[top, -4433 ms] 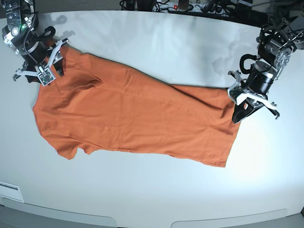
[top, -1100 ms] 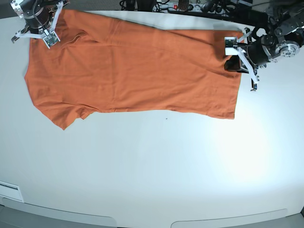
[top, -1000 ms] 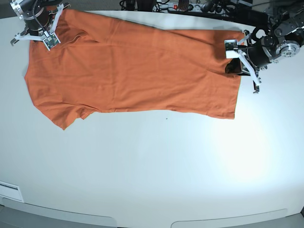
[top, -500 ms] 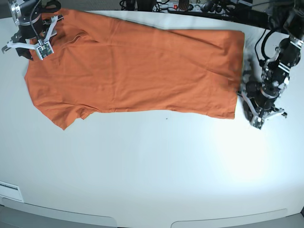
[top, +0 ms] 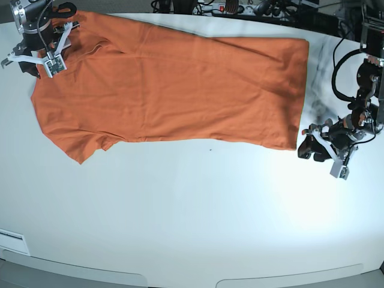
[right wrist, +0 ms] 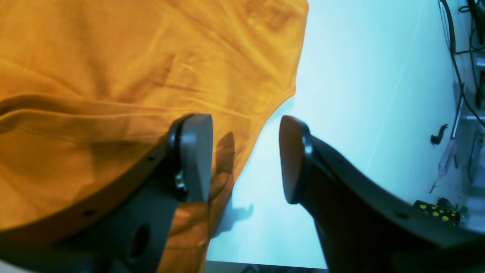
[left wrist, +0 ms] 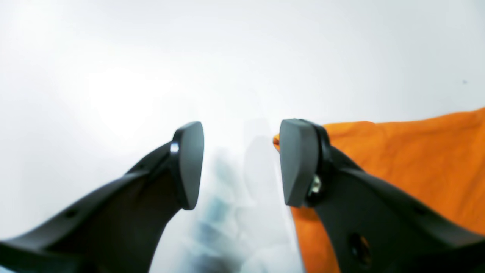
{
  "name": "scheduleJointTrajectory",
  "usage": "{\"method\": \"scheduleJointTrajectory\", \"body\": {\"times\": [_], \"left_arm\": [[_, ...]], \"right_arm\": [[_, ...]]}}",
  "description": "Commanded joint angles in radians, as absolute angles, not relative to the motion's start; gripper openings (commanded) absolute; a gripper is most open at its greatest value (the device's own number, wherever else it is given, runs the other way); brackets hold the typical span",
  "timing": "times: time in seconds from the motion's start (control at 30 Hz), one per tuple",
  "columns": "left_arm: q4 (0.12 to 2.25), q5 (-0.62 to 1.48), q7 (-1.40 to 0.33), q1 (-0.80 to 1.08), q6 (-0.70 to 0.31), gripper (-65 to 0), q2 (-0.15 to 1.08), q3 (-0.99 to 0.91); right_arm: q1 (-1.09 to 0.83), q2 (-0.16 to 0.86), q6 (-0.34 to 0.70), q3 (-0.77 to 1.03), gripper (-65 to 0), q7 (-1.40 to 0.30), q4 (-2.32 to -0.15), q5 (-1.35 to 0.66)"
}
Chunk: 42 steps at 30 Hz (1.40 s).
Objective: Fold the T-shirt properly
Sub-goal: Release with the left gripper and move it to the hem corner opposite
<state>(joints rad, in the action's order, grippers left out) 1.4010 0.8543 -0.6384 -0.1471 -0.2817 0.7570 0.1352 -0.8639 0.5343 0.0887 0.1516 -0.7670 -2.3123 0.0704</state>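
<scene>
Shirt position: T-shirt (top: 174,87) lay spread flat across the far half of the table (top: 198,216), hem toward the left arm, collar end toward the right arm.
Change: the left arm had let go of the far corner it held a second earlier; the cloth stayed stretched where it was left.
Left gripper (left wrist: 240,163): jaws stood apart and empty; it had dropped to the near hem corner, just beside the fabric.
Right gripper (right wrist: 244,159): jaws apart, nothing between them, poised over the shirt's edge at the far shoulder.
Meaning: flattening looked finished; the first fold appeared not yet begun.
Hidden: neckline and tag were covered by the right gripper in the base view; left-wrist foreground was blurred; contact of pads with cloth could not be told.
</scene>
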Motion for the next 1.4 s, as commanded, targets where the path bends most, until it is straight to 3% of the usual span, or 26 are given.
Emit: {"method": "scheduleJointTrajectory", "body": {"times": [0.0, 0.3, 0.4, 1.1, 1.37], "left_arm": [[1.414, 0.879, -0.633, -0.165, -0.305, -31.8, 0.783, 0.121], [1.414, 0.881, -0.634, -0.108, -0.356, -31.7, 0.787, 0.121], [1.414, 0.900, -0.633, -0.083, -0.398, -28.0, 0.787, 0.121], [1.412, 0.821, -0.584, -0.078, -0.408, -27.7, 0.709, 0.124], [1.412, 0.881, -0.623, -0.081, -0.525, -27.7, 0.709, 0.124]], "right_arm": [[-0.870, 0.546, 0.078, 0.158, -33.7, -0.753, -2.330, 0.076], [-0.869, 0.546, 0.078, 0.158, -33.7, -0.756, -2.330, 0.076], [-0.870, 0.546, 0.078, 0.158, -33.7, -0.756, -2.330, 0.076], [-0.870, 0.546, 0.078, 0.158, -33.7, -0.753, -2.330, 0.076], [-0.869, 0.546, 0.078, 0.158, -33.7, -0.751, -2.330, 0.076]]}}
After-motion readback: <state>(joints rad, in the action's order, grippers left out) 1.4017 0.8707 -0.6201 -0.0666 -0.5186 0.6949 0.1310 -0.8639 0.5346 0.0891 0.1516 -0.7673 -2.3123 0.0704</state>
